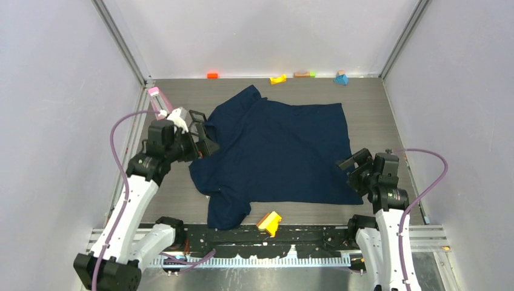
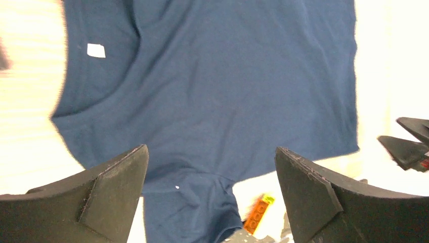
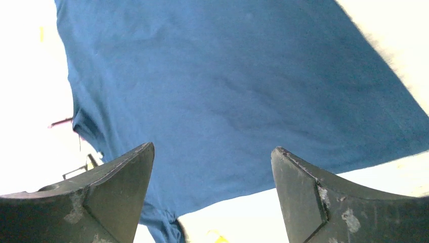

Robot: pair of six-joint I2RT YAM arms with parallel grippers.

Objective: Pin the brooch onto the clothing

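The brooch cannot be made out for certain: a tiny pale speck (image 2: 177,188) on the near-left sleeve of the shirt (image 1: 279,154) may be it, but it is too small to tell. The shirt lies spread flat over the middle of the tabletop (image 1: 363,97), with its collar and white label (image 2: 96,50) toward the left edge and its hem toward the right. The left jaws stand wide apart and hold nothing, hovering over the collar. The right jaws are likewise spread and empty, just above the hem's near corner. The speck sits nearer the left jaws, toward the near edge. I judge the pinning unconfirmed. The next move calls for finding the brooch and taking a fine, careful pinch without bunching the soft cloth. A yellow wedge (image 1: 269,222) lies at the near edge, just off the shirt.
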